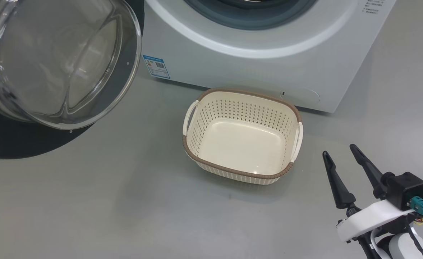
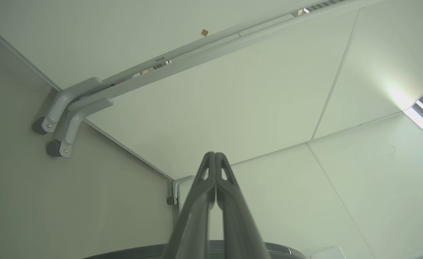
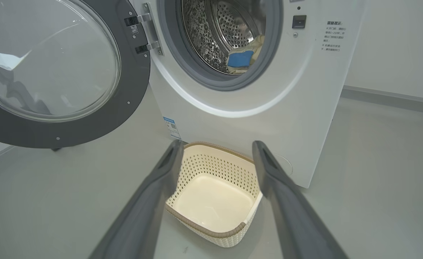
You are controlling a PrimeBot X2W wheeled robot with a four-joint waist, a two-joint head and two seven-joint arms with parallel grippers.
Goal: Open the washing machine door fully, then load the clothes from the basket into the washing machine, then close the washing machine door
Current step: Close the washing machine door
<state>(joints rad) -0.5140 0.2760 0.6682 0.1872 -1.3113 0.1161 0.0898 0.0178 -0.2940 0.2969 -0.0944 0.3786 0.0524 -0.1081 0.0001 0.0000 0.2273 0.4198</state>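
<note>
The right gripper point(image 1: 339, 151) is seen at the lower right of the head view, jaws spread wide, nothing held. The left gripper point(image 2: 215, 155) is closed tight on nothing, pointed at white panels point(image 2: 233, 90). The basket point(image 1: 240, 109) is set empty on the floor point(image 1: 125, 198) at frame centre, just before the washing machine point(image 1: 269, 72). The washing machine door point(image 1: 35, 144) is swung open at upper left. The clothes point(image 3: 240, 57) are lodged in the drum point(image 3: 211, 32).
</note>
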